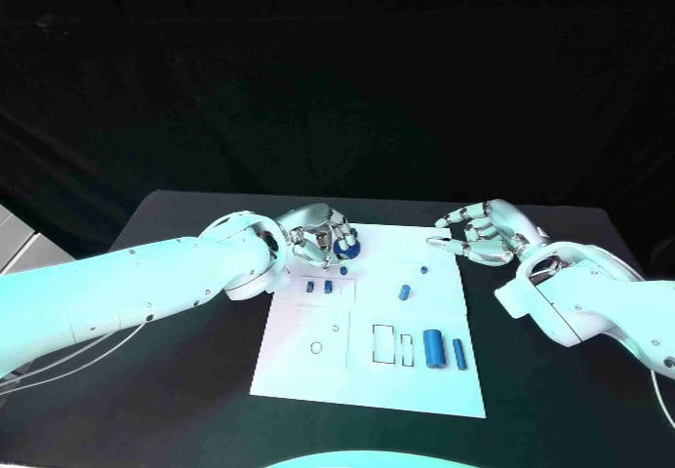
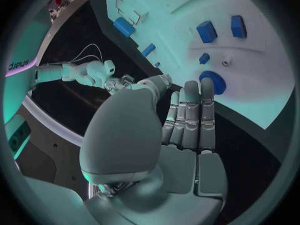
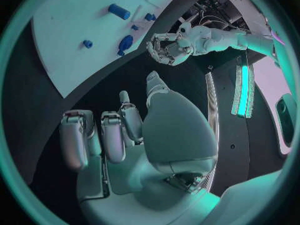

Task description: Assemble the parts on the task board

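white rectangular task board (image 1: 369, 380) lying flat on the table, printed with outlined slots. a round blue disc (image 1: 346, 248) sits at its far left corner. two small blue blocks (image 1: 319, 287) lie side by side near the left edge. a short blue cylinder (image 1: 405, 291) and a tiny blue peg (image 1: 423, 269) lie mid-board. two long blue cylinders (image 1: 445, 349) lie parallel near the right edge.

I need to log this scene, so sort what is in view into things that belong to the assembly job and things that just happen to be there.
Belonging to the job:
task board
round blue part, under the left hand
small blue parts
blue cylinders
right hand, holding nothing

Just there:
black table
cables by the left arm
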`<action>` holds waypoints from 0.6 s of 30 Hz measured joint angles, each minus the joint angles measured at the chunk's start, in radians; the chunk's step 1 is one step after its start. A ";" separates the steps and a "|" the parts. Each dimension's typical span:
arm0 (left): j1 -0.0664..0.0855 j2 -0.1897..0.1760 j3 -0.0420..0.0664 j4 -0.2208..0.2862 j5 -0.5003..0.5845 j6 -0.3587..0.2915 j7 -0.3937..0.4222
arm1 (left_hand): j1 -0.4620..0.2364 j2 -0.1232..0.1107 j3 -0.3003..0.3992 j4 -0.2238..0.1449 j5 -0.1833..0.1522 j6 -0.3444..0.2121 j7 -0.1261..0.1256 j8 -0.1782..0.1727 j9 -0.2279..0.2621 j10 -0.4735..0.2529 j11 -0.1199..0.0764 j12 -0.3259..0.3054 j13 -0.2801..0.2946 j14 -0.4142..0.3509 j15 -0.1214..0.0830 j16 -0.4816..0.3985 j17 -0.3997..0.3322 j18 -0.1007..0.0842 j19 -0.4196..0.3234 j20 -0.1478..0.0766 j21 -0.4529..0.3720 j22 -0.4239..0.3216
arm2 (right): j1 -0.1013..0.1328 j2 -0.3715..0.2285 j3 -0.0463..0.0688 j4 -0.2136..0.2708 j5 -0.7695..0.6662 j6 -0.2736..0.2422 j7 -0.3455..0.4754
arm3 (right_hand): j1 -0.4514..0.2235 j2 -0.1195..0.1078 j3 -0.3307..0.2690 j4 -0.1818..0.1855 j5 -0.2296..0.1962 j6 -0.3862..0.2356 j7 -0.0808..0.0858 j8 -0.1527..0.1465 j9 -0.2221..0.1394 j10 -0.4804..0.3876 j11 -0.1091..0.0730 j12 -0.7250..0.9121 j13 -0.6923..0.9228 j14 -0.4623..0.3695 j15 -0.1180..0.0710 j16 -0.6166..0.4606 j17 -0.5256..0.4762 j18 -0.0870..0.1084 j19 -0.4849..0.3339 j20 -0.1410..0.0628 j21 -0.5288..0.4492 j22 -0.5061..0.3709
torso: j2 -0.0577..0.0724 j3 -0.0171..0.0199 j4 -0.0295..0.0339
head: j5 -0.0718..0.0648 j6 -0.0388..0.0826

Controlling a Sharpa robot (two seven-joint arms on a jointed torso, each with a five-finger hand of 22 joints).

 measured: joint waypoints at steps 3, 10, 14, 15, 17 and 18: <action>0.000 0.020 -0.002 -0.018 -0.059 0.008 0.006 | -0.009 -0.008 -0.001 -0.001 0.000 0.010 -0.003 -0.006 -0.019 0.003 -0.003 -0.005 -0.015 0.010 0.001 0.027 0.007 0.000 0.004 0.000 0.004 0.006 | 0.000 0.001 0.000 -0.001 0.001 -0.001 0.002 | 0.000 0.000 0.000 0.000 0.000 0.000 0.000 0.000 0.000 -0.021 0.001 -0.027 0.000 0.000 0.000 0.000 0.000 0.000 0.000 0.000 -0.003 0.000 | 0.000 0.0003 -0.0002 | 0.000 0.001; 0.000 0.064 -0.011 -0.066 -0.177 0.061 -0.004 | -0.009 -0.009 -0.005 -0.005 0.000 0.031 -0.014 -0.014 -0.048 0.016 -0.005 -0.005 -0.032 0.023 0.000 0.089 0.021 0.000 0.015 -0.001 0.026 0.022 | 0.000 0.003 0.000 -0.001 0.002 -0.004 0.007 | 0.006 0.005 0.003 -0.003 0.000 -0.004 -0.003 0.006 0.000 -0.111 -0.001 -0.177 -0.098 -0.001 0.001 -0.020 0.000 0.016 0.000 0.000 -0.060 0.000 | 0.001 0.0009 -0.0010 | 0.001 0.002; 0.000 0.086 -0.014 -0.097 -0.229 0.092 -0.022 | -0.021 -0.014 -0.006 -0.005 0.000 0.044 -0.012 -0.018 -0.060 0.023 -0.005 -0.005 -0.038 0.053 -0.001 0.141 0.057 0.000 0.022 -0.001 0.046 0.033 | 0.000 0.004 0.000 -0.001 0.002 -0.005 0.009 | 0.010 0.001 0.003 -0.003 0.000 -0.005 -0.005 0.006 -0.001 -0.146 -0.003 -0.248 -0.160 -0.001 0.001 -0.027 0.000 0.016 0.000 0.000 -0.079 0.000 | 0.001 0.0006 -0.0017 | 0.001 0.003; 0.000 0.089 -0.014 -0.103 -0.239 0.098 -0.027 | -0.022 -0.013 -0.010 -0.004 0.000 0.044 -0.012 -0.019 -0.063 0.023 -0.005 -0.005 -0.039 0.059 -0.001 0.152 0.067 0.000 0.022 -0.001 0.046 0.036 | 0.000 0.004 -0.001 -0.001 0.002 -0.005 0.010 | 0.010 0.001 0.003 -0.003 0.000 -0.005 -0.005 0.006 -0.001 -0.154 -0.004 -0.259 -0.172 -0.001 0.001 -0.027 0.000 0.016 0.000 0.000 -0.084 0.000 | 0.001 0.0006 -0.0017 | 0.001 0.003; 0.000 0.096 -0.014 -0.115 -0.258 0.109 -0.037 | -0.023 -0.011 -0.012 -0.004 0.000 0.044 -0.012 -0.019 -0.064 0.023 -0.005 -0.005 -0.040 0.061 -0.002 0.160 0.075 0.000 0.023 -0.001 0.046 0.037 | 0.000 0.004 -0.001 -0.001 0.002 -0.006 0.011 | 0.010 0.001 0.003 -0.003 0.000 -0.008 -0.003 0.010 -0.001 -0.173 -0.002 -0.301 -0.210 -0.001 0.001 -0.035 0.000 0.017 0.000 0.000 -0.097 0.000 | 0.001 0.0006 -0.0017 | 0.001 0.002; 0.000 0.099 -0.014 -0.120 -0.265 0.114 -0.041 | -0.026 -0.014 -0.012 -0.004 0.000 0.044 -0.012 -0.019 -0.065 0.023 -0.005 -0.005 -0.040 0.061 -0.002 0.164 0.077 0.000 0.023 -0.001 0.049 0.038 | 0.000 0.004 -0.001 -0.001 0.002 -0.006 0.011 | 0.010 0.001 0.003 -0.003 0.000 -0.010 -0.004 0.010 -0.001 -0.182 -0.003 -0.318 -0.226 -0.001 0.001 -0.035 0.000 0.026 0.000 0.000 -0.103 0.000 | 0.001 0.0006 -0.0017 | 0.001 0.001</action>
